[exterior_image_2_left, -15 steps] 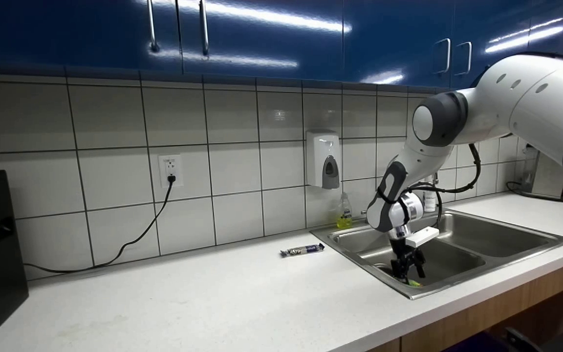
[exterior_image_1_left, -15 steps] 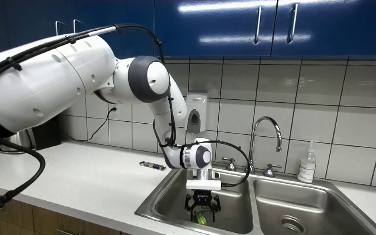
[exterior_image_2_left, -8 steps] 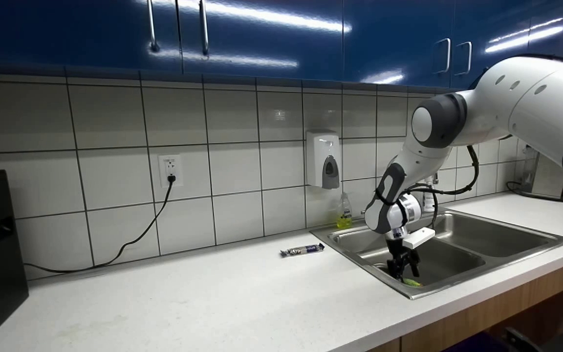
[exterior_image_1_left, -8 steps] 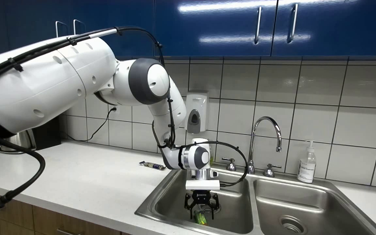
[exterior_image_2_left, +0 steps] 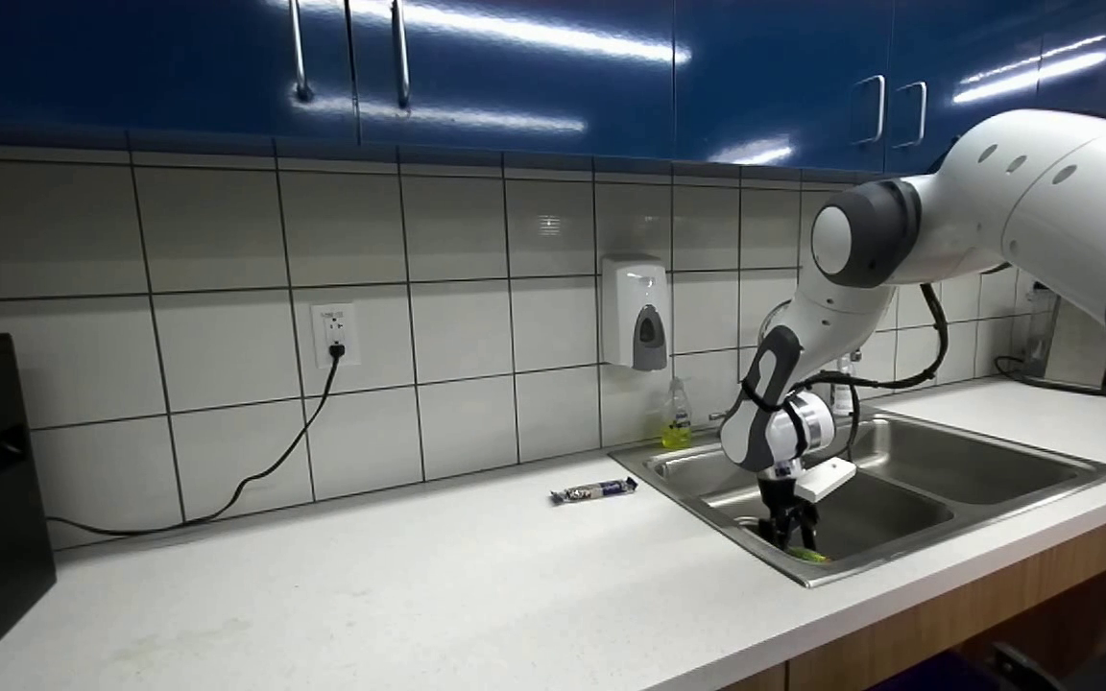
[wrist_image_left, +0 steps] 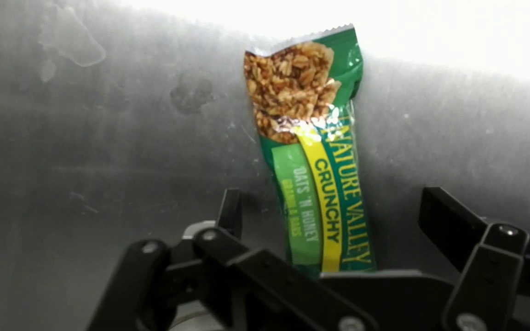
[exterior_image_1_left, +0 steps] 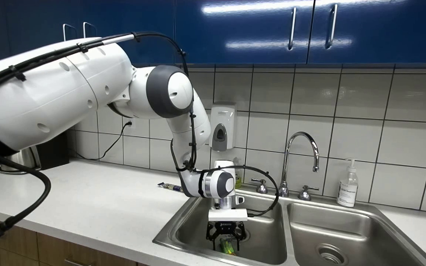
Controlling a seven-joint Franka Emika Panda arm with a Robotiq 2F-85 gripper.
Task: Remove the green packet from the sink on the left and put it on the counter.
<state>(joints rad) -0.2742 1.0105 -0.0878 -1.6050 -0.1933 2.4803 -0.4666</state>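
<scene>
Leftmost in an exterior view, a shiny metal vessel [exterior_image_1_left: 23,157] and a black box [exterior_image_1_left: 56,153] stand toward the back of your counter [exterior_image_1_left: 98,199], both partly hidden by your white arm [exterior_image_1_left: 50,96]. Moving right, you come to a wrapped bar [exterior_image_1_left: 168,186] lying on the counter just outside the sink [exterior_image_1_left: 166,236], its right end covered there by the arm. A soap dispenser [exterior_image_1_left: 223,127] hangs on the tiled wall [exterior_image_1_left: 268,92] beyond it. Below, you have the gripper [exterior_image_1_left: 226,245] pointing down into the left basin [exterior_image_1_left: 267,251], its fingers [wrist_image_left: 232,214] spread wide and holding nothing. Between them, as the wrist view shows you, lies your green packet [wrist_image_left: 311,151], printed Nature Valley Crunchy, face up on the basin's metal floor; a gap shows on each side of it, the wider one on the right, and its lower end is hidden by the gripper itself. You cannot tell whether the fingers reach the metal. Farther right, you meet a bottle of yellow-green liquid [exterior_image_1_left: 238,181], the curved faucet [exterior_image_1_left: 285,166] between its two handles [exterior_image_1_left: 261,186], the right basin [exterior_image_1_left: 329,223] with its round drain [exterior_image_1_left: 330,255], and a clear pump bottle [exterior_image_1_left: 347,190] at the sink's back edge.
</scene>
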